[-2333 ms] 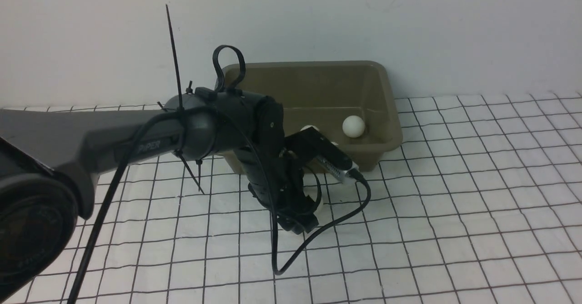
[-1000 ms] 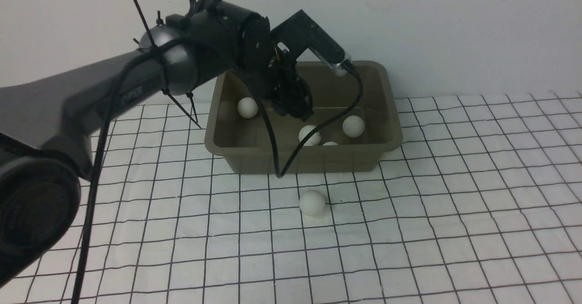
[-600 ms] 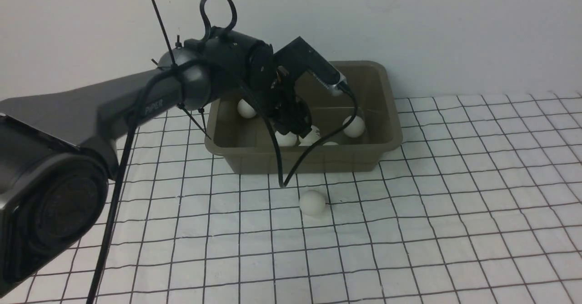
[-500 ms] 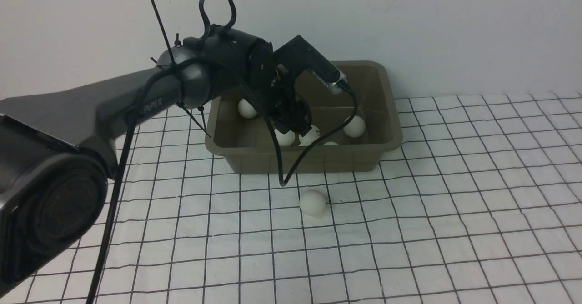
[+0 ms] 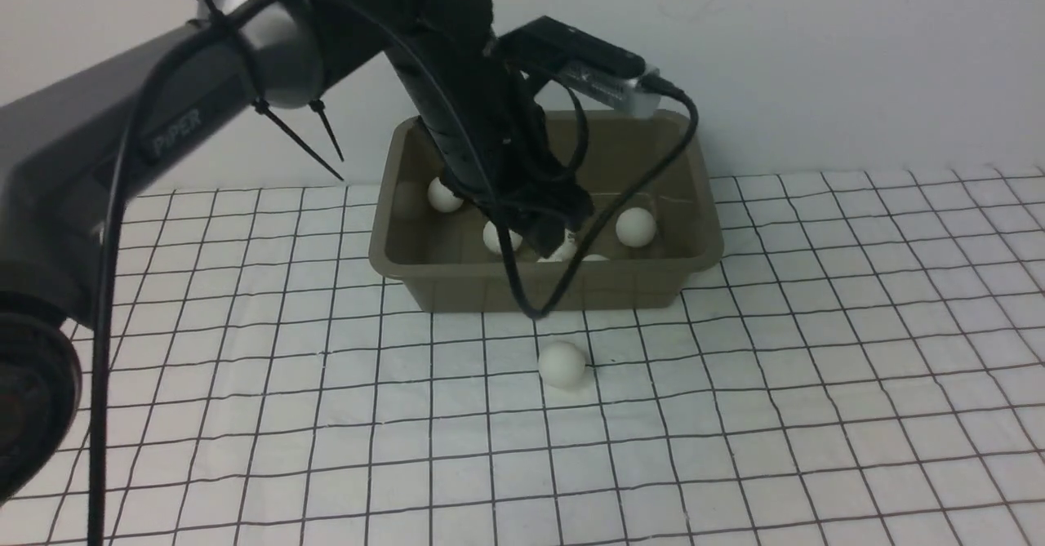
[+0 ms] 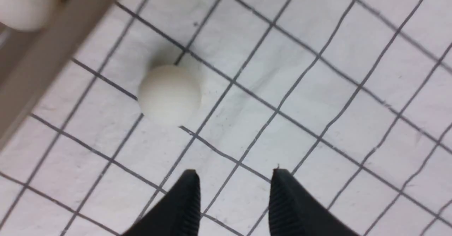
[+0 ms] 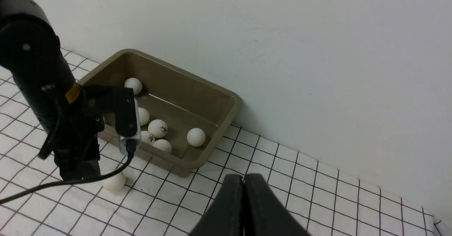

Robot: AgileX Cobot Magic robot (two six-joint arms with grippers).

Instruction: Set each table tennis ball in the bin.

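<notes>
The olive-grey bin [image 5: 704,240] stands at the back by the wall with several table tennis balls in it, among them one at the right [image 5: 635,227] and one at the back left [image 5: 445,195]. One more ball [image 5: 562,364] lies on the checked cloth just in front of the bin's near wall. My left gripper [image 5: 549,240] hangs above that near wall, pointing down. In the left wrist view its fingers [image 6: 233,174] stand open and empty, the loose ball [image 6: 169,95] a little ahead and to one side. My right gripper [image 7: 243,179] is shut and empty, well away from the bin [image 7: 226,100].
A black cable [image 5: 571,285] loops from the left wrist down across the bin's front wall. The bin's rim [image 6: 53,52] crosses a corner of the left wrist view. The white wall stands right behind the bin. Checked cloth covers the table.
The left gripper has come up out of the bin, leaving one more ball inside, and swung forward over the near wall. The loose ball on the cloth has not moved.
</notes>
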